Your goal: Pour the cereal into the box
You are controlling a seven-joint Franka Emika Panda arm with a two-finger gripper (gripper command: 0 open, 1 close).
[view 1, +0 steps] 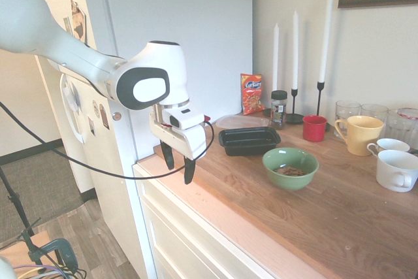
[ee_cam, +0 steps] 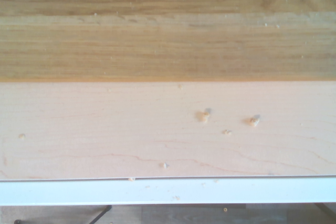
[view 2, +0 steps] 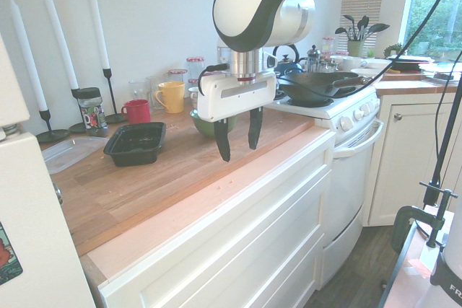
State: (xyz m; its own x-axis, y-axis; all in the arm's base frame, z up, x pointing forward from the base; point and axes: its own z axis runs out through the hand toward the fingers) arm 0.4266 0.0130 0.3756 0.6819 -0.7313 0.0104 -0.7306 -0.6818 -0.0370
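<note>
The cereal [view 1: 289, 170] lay in the green bowl [view 1: 290, 168], on the wall side of my hand [view 1: 178, 169], a small heap of tan-brown flakes low inside it. The box [view 1: 249, 141], a shallow black tray, sat beyond me toward the fridge [view 1: 178, 37], with a clear lid [view 2: 71, 153] just beside it. My fingers hung apart with nothing between them, above the front edge of the wooden counter [view 1: 339, 207]. Below me the brown boards gave way to a pale strip [ee_cam: 105, 129] dotted with crumbs [ee_cam: 203, 115], and white drawers [view 2: 267, 243] dropped away beneath it. Farther off, before the wall, stood an orange-red snack bag [view 1: 251, 94], a dark-lidded jar [view 1: 278, 109], three white candles [view 1: 295, 50] in black holders, a red mug [view 1: 314, 128] and a yellow one [view 1: 363, 135]. To the other side of me from the fridge were the stove [view 2: 354, 149], a dark pan [view 2: 317, 86] on it, and a bright window [view 2: 433, 16].
</note>
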